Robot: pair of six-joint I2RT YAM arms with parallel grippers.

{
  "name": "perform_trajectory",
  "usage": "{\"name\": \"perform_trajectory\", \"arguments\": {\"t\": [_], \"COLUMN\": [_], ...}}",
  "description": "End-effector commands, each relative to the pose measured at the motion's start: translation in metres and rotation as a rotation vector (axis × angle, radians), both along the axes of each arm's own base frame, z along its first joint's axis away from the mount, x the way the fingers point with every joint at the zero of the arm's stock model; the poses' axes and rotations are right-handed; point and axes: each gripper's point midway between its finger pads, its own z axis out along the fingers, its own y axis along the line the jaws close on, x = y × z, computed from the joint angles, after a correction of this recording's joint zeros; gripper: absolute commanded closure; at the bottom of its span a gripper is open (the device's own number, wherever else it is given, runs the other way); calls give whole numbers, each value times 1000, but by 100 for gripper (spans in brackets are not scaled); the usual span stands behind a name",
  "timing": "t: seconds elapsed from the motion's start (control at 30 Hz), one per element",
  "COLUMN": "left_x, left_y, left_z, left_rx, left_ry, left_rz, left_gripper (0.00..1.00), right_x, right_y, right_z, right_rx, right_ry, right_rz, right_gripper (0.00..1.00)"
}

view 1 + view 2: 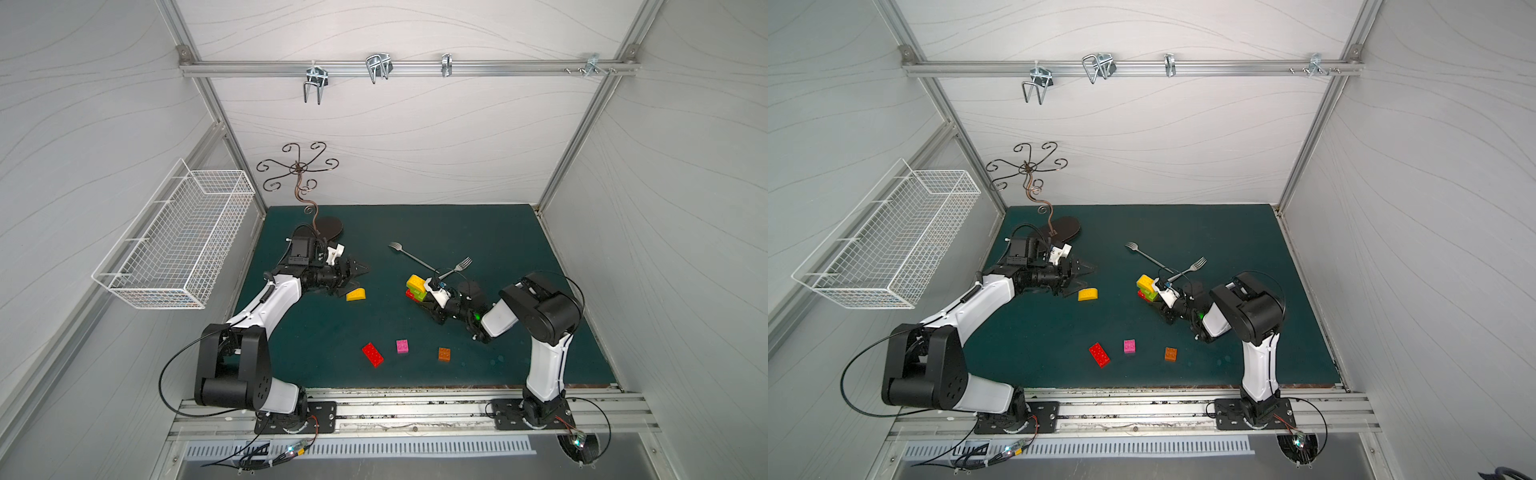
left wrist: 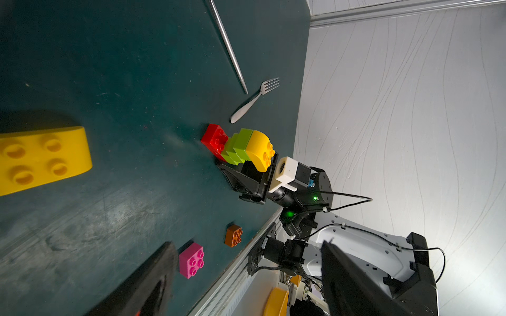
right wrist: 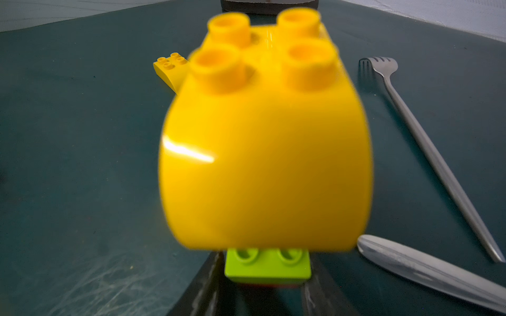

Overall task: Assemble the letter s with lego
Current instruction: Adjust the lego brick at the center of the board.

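1. Near the centre in both top views, on the dark green bench (image 1: 519,232), stands the lego stack (image 1: 416,289): a red brick (image 2: 215,139) at the base, lime green bricks (image 2: 236,147) stepped above it and a yellow rounded brick (image 3: 265,153) on top
2. The bricks look light, rigid and glossy. The curved yellow face would likely slip under a pinch, and the stud joints may pop apart under a sideways load, so the flat side walls of the lower bricks seem the better hold
3. The right end effector (image 1: 420,302) has a finger on each side of the lime green layer, low in the right wrist view, and it is closing on the stack
4. The left end effector (image 1: 355,279), left of centre, has its jaws spread wide and empty, just beside a loose yellow brick (image 1: 356,294)
5. At lower centre lie a loose red brick (image 1: 372,354), a pink brick (image 1: 402,345) and an orange brick (image 1: 444,353), well apart from the stack
6. A long fork (image 1: 411,257) and a short fork (image 1: 455,268) lie just above the stack, close enough that a lift could nudge them
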Motion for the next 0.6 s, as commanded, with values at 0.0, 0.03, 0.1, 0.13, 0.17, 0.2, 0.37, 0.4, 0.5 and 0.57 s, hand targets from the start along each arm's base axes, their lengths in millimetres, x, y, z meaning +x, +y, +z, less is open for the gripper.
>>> {"name": "perform_trajectory", "arguments": {"t": [0.0, 0.03, 0.1, 0.13, 0.17, 0.2, 0.37, 0.4, 0.5, 0.57], "left_x": [9, 9, 9, 9, 9, 9, 9, 9, 8, 8], "left_y": [0, 0, 0, 0, 0, 0, 0, 0, 0, 0], "left_z": [12, 12, 11, 11, 11, 11, 11, 11, 13, 15], "left_rx": [-18, -17, -18, -18, -18, -19, -20, -20, -19, -18], "left_ry": [-58, -58, -57, -55, -55, -57, -58, -58, -63, -67], "left_rz": [-10, -10, -9, -9, -9, -10, -12, -12, -13, -14], "left_gripper": [15, 15, 15, 15, 15, 15, 15, 15, 15, 15], "right_x": [1, 0, 0, 0, 0, 1, -1, -1, -5, -8], "right_y": [6, 7, 8, 9, 8, 8, 9, 8, 7, 9], "right_z": [0, 0, 0, -1, -1, -1, 1, 4, 19, 36], "right_rx": [2, 0, -2, -3, -3, -2, 4, 12, 49, 81], "right_ry": [-14, -11, -13, -11, -12, -13, -18, -18, 12, 86], "right_rz": [17, 18, 21, 22, 21, 18, 27, 31, 61, 102], "right_gripper": [56, 57, 60, 61, 62, 63, 71, 73, 77, 79]}}
